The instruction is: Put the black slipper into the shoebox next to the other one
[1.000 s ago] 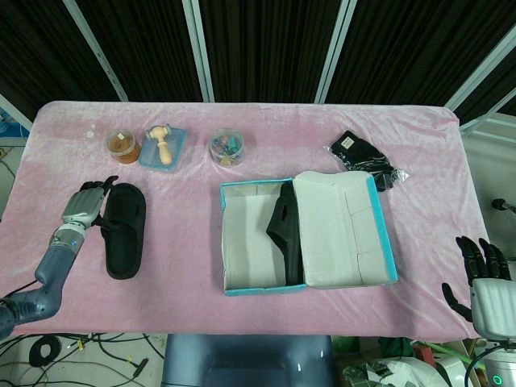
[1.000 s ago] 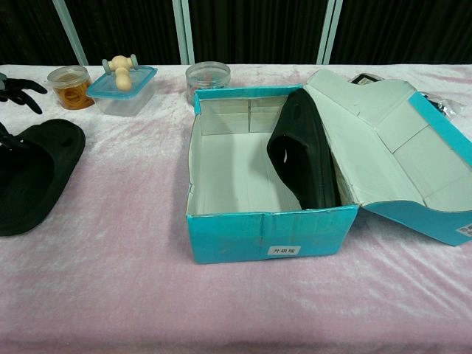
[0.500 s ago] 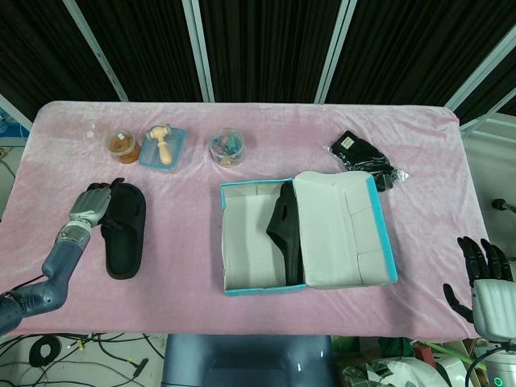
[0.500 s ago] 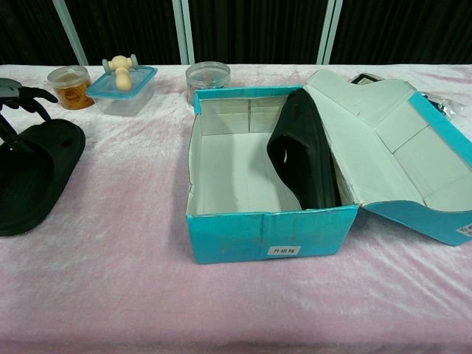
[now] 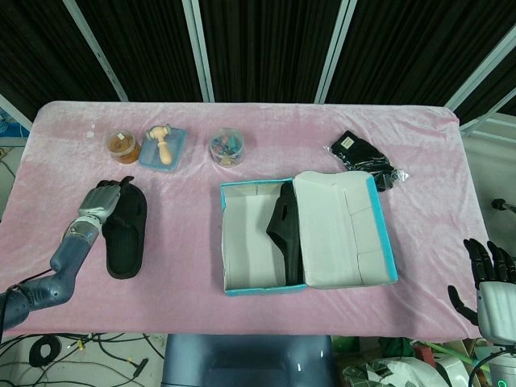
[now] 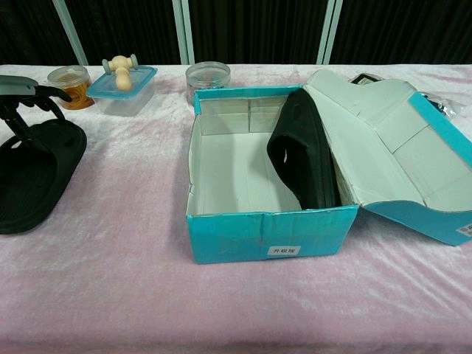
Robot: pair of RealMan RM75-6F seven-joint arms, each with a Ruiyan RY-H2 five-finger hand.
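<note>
A black slipper (image 5: 127,238) lies flat on the pink cloth at the left, also seen in the chest view (image 6: 29,177). My left hand (image 5: 105,200) hangs over its far end, fingers spread and reaching down onto the strap (image 6: 26,92); no grip shows. The teal shoebox (image 5: 228,242) stands open in the middle (image 6: 265,232). The other black slipper (image 5: 286,230) leans on its side against the box's right wall (image 6: 302,158). My right hand (image 5: 492,282) is off the table's near right corner, fingers apart, holding nothing.
The box lid (image 5: 339,230) lies folded open to the right. Along the far side stand an orange-filled jar (image 5: 122,145), a blue tub with a wooden toy (image 5: 164,147) and a clear jar (image 5: 226,149). A black bagged item (image 5: 363,160) lies at the back right.
My left hand has moved right, from beside the slipper's far end to over it. The slipper has barely shifted. My right hand has barely moved.
</note>
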